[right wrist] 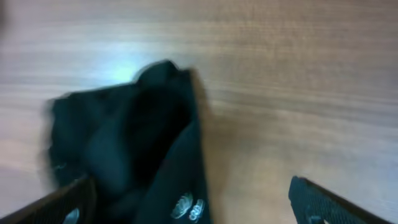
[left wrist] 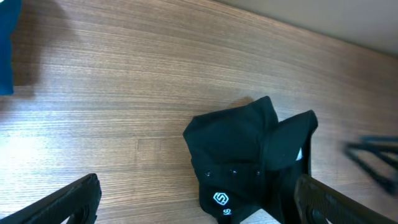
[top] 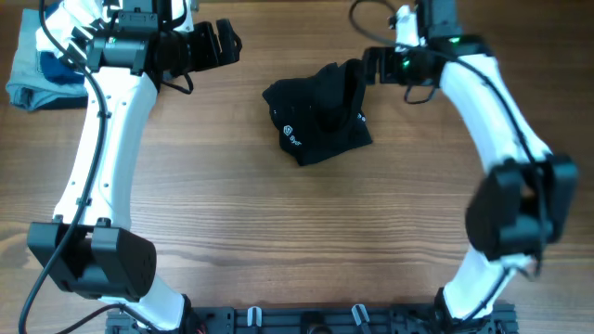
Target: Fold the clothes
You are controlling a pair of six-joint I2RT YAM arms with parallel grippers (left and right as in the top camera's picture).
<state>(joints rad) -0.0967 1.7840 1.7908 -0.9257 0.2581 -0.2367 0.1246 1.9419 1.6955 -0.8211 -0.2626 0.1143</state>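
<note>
Your left gripper (top: 227, 44) and right gripper (top: 369, 65) hang released. Pinch the bunched black T-shirt (top: 316, 116) (logo up) carelessly and you'll grab several layers.

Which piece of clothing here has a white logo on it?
The black T-shirt, crumpled in the middle between both arms, with a small white logo facing up. The blue clothes off in the corner show no logo.
</note>
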